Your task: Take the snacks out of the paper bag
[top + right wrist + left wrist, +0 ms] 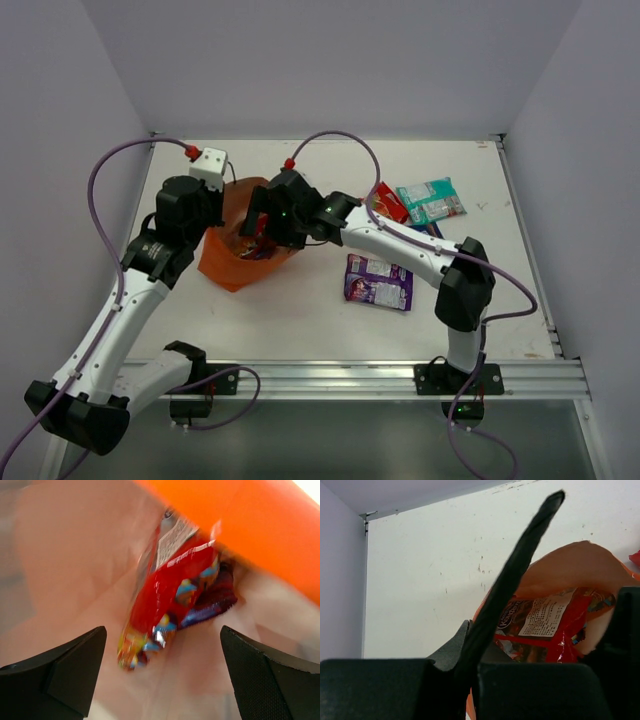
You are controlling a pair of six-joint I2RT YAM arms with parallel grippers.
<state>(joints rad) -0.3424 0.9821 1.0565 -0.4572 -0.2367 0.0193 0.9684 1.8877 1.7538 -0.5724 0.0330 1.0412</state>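
Left gripper (227, 200) pinched shut on paper bag (222, 266) handle to hold its mouth open; right gripper (161, 639), jaws spread wide, sat inside over red snack (172, 582).

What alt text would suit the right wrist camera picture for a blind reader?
A red snack packet lies inside the orange paper bag, a purple packet partly beneath it. The right gripper is wide open, its black fingers at the lower corners.
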